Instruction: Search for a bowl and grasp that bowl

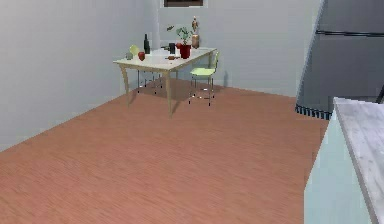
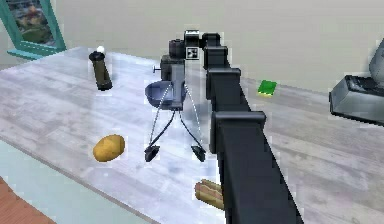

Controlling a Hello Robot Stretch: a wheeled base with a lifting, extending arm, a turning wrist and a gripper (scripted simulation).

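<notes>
On the pale grey countertop (image 2: pixel 70 105) in the arm side view stands a blue-grey bowl (image 2: pixel 158 95). My arm (image 2: pixel 235 130) reaches out over the counter as a dark bar. My gripper (image 2: pixel 175 152) hangs from a dark body next to the bowl, and its thin fingers (image 2: pixel 152 150) spread down toward the counter's near side. The bowl rests on the counter right behind the gripper, so I cannot tell whether the gripper holds anything.
Also on the counter: a dark bottle-shaped thing (image 2: pixel 100 70), a yellow-brown lump (image 2: pixel 109 148), a brown loaf-like piece (image 2: pixel 208 190), a small green thing (image 2: pixel 267 87) and a dark appliance (image 2: pixel 360 92). Ahead, wooden floor leads to a dining table (image 1: pixel 150 62), a chair (image 1: pixel 204 72) and a fridge (image 1: pixel 345 60).
</notes>
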